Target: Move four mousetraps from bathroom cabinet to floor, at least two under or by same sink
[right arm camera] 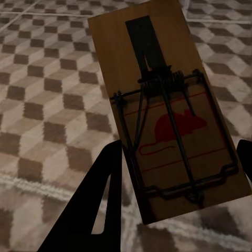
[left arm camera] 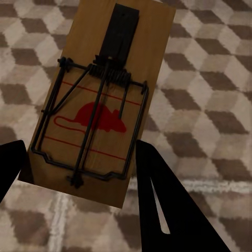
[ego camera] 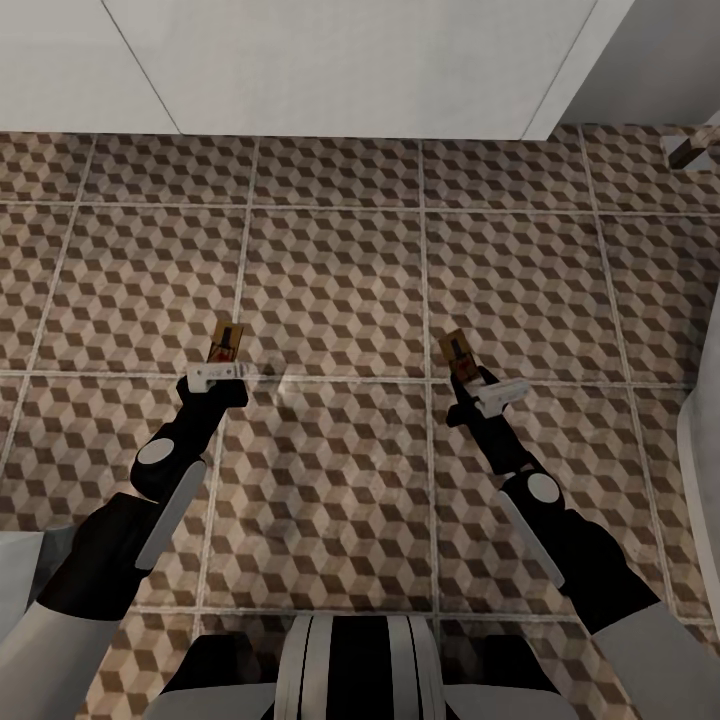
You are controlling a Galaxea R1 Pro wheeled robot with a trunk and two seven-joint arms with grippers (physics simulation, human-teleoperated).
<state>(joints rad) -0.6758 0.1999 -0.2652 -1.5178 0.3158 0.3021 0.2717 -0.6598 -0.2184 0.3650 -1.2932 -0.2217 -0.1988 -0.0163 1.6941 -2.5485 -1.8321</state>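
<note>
Cube-patterned tiles of the bathroom floor fill most of the head view, with pale grout lines crossing them. Along the far edge stands a white boxy unit, which is probably the vanity carrying the sink; no basin or faucet is visible, so this cannot be confirmed. Both arms reach forward over the tiles. The left gripper is clamped on one mousetrap, and the left wrist view shows the dark fingers against the long edges of the board, with the tiles visible beyond it. The right gripper is likewise closed on a second mousetrap, its board pinched between the fingers. Both traps appear to be held above the floor, well apart from each other and some way short of the white unit. Current step, as judged: carrying two traps to the placement zone. The next move calls for advancing toward the unit, lowering each trap flat onto the tiles right beside its base, then releasing.
</note>
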